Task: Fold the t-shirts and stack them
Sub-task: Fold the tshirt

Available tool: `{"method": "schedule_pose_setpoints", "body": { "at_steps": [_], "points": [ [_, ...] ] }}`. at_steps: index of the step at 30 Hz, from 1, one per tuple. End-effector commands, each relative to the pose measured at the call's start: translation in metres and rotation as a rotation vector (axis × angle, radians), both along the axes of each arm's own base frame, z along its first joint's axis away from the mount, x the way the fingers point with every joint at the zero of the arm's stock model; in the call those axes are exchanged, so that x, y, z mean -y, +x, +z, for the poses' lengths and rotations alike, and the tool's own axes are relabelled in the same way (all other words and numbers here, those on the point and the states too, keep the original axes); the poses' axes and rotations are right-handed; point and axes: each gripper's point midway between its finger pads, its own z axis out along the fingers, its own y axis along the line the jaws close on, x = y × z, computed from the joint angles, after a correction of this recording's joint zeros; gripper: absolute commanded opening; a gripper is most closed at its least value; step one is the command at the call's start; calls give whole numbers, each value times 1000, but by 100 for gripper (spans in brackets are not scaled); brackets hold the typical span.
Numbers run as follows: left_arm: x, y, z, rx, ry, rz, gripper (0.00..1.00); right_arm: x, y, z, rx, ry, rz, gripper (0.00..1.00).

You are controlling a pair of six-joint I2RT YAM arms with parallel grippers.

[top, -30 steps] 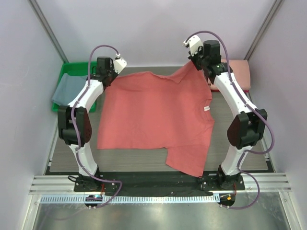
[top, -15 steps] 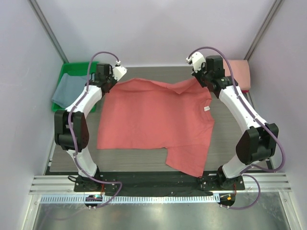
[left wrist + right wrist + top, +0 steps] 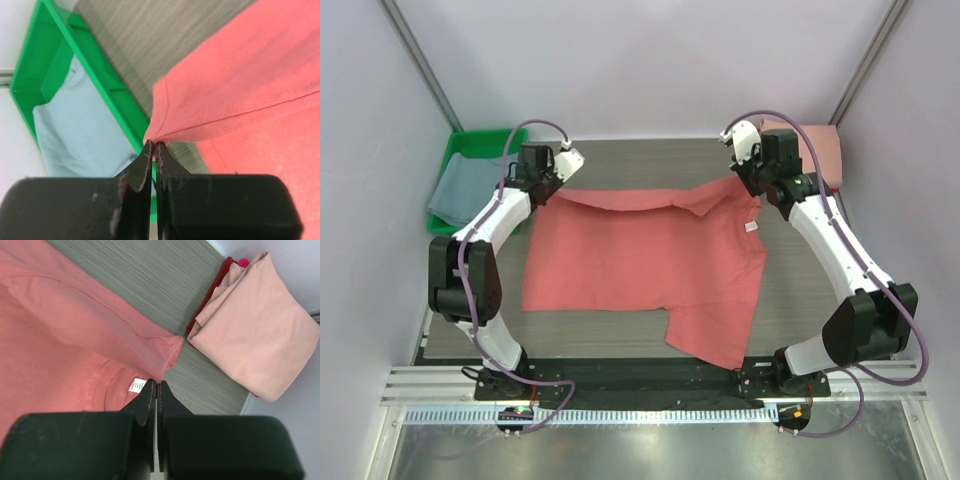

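Observation:
A coral-red t-shirt point(image 3: 640, 255) lies spread on the table, its white neck label point(image 3: 751, 227) at the right. Its far edge is lifted and folded toward me. My left gripper point(image 3: 552, 184) is shut on the far left corner of this shirt point(image 3: 220, 100). Over at the far right corner by the sleeve, my right gripper point(image 3: 748, 183) is shut on the cloth point(image 3: 90, 325); the label point(image 3: 135, 385) shows just beside its fingertips. A grey-blue t-shirt point(image 3: 460, 185) lies in the green tray point(image 3: 470, 145). A folded pale pink t-shirt point(image 3: 815, 150) sits at the far right.
The green tray point(image 3: 107, 85) stands close to the left of my left gripper. The pink shirt point(image 3: 255, 335) rests on a darker red folded cloth point(image 3: 212, 295) near the right wall. One sleeve point(image 3: 710, 335) of the coral shirt hangs toward the table's near edge.
Both grippers have moved toward me and lower, drawing the shirt's far edge over the body. The fold has grown; the near half has not shifted.

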Motion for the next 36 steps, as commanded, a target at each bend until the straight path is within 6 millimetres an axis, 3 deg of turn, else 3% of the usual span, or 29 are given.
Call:
{"method": "schedule_pose_setpoints", "body": {
  "at_steps": [1, 9, 18, 21, 23, 24, 25, 26, 28, 29, 31, 32, 33, 34, 35, 36],
  "points": [
    [-3, -3, 23, 62, 17, -6, 0, 2, -17, 24, 39, 50, -23, 1],
    [-7, -21, -1, 2, 37, -7, 0, -8, -42, 13, -22, 113, 13, 1],
    [-16, -36, -22, -48, 64, 22, 0, -14, -63, -15, -116, 141, 39, 1],
    [-21, -46, -33, -87, 86, 36, 2, -23, -79, -23, -174, 168, 82, 1],
    [-22, -54, -36, -124, 77, 52, 17, -25, -93, -28, -227, 172, 103, 13],
    [-22, -56, -34, -133, 70, 60, 20, -25, -97, -26, -240, 171, 107, 21],
    [-22, -58, -21, -122, 48, 81, 22, -22, -96, -14, -224, 169, 93, 32],
    [-22, -56, -9, -92, 28, 93, 24, -20, -101, -10, -236, 159, 85, 34],
    [-22, -50, 9, -44, -14, 93, 29, -13, -94, 6, -188, 140, 64, 38],
    [-21, -37, 21, 4, -21, 93, 35, -13, -87, 6, -176, 133, 62, 40],
    [-22, -21, 23, 16, -10, 106, 39, -9, -72, -1, -167, 108, 34, 43],
    [-21, -5, 17, -2, -10, 123, 39, -9, -61, -8, -172, 98, 25, 44],
    [-22, 3, 10, -32, -5, 135, 39, -8, -51, -28, -219, 82, 17, 44],
    [-24, -1, -3, -116, 5, 149, 37, -8, -43, -35, -235, 76, 10, 44],
    [-26, 16, -11, -144, -32, 185, 37, -2, -34, -41, -242, 78, -7, 44],
    [-27, 18, -15, -173, -59, 203, 37, 0, -26, -61, -290, 71, -16, 44]
  ]
}}
